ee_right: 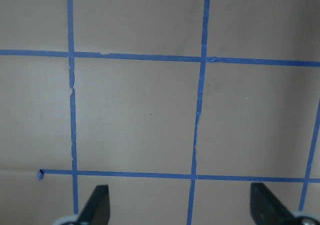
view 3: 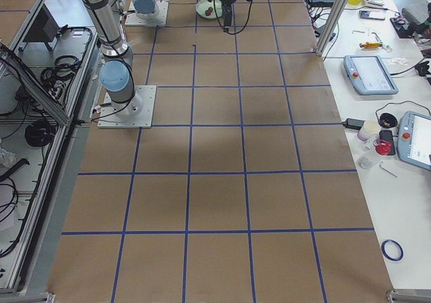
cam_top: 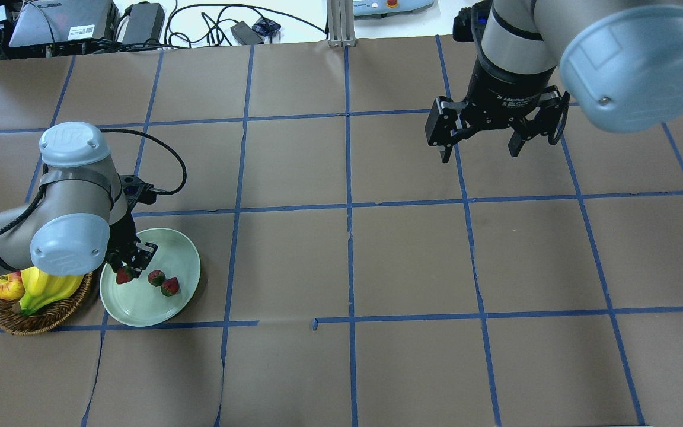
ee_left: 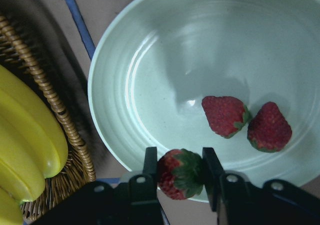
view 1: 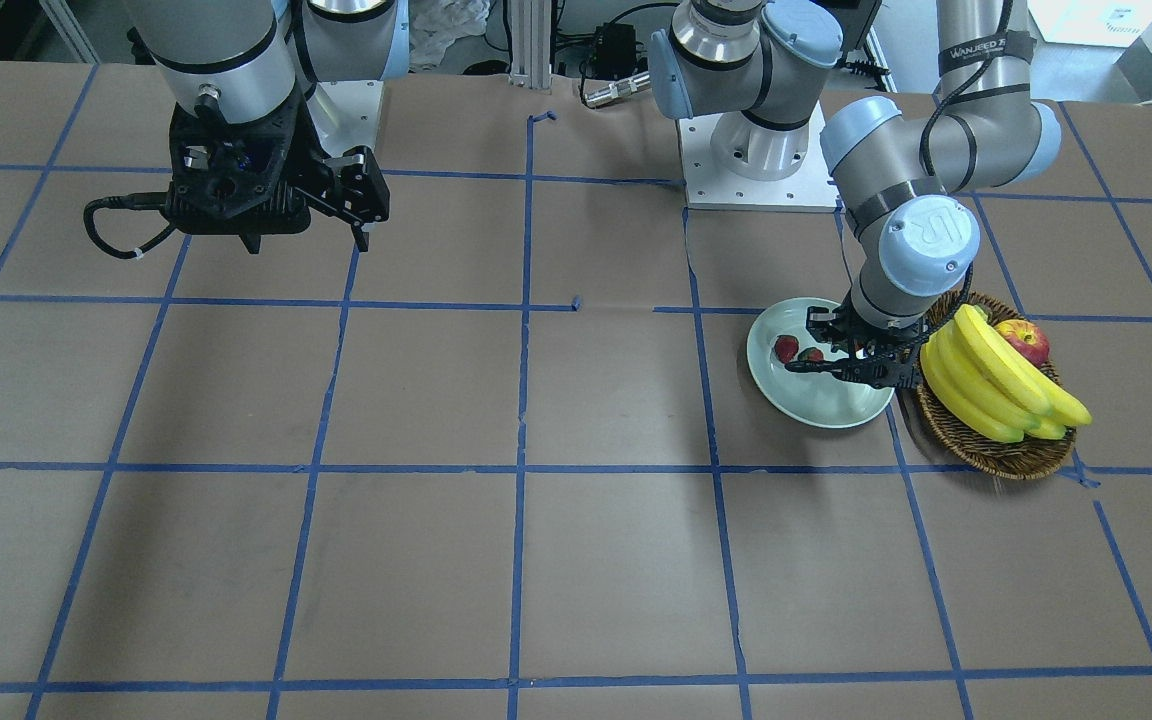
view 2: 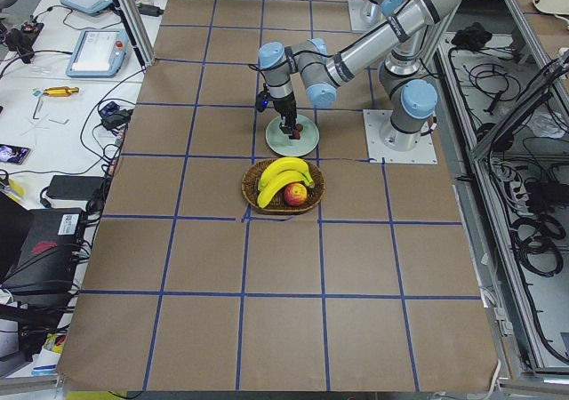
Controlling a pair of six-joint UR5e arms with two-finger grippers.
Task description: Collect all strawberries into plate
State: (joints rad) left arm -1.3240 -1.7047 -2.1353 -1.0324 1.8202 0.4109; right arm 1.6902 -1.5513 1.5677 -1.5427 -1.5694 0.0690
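Note:
The pale mint-green plate (cam_top: 158, 305) (view 1: 816, 405) (ee_left: 150, 75) lies on the table at my left. Two strawberries lie in it side by side, one (cam_top: 156, 277) (ee_left: 225, 115) and another (cam_top: 170, 286) (ee_left: 269, 127); they also show in the front view (view 1: 786, 348). My left gripper (cam_top: 130, 267) (ee_left: 179, 172) hangs over the plate's near edge and is opening around a third strawberry (ee_left: 180, 174) (cam_top: 124, 275), still between its fingers. My right gripper (cam_top: 479, 148) (view 1: 361, 215) is open and empty, raised over bare table far off to the right.
A brown wicker basket (cam_top: 39, 320) (view 1: 996, 450) stands close by the plate's side, holding bananas (cam_top: 48, 287) (view 1: 996, 380) and a red-yellow apple (cam_top: 6, 286) (view 1: 1024, 338). Its rim (ee_left: 55, 110) shows next to the plate. Brown paper with blue tape grid covers the table.

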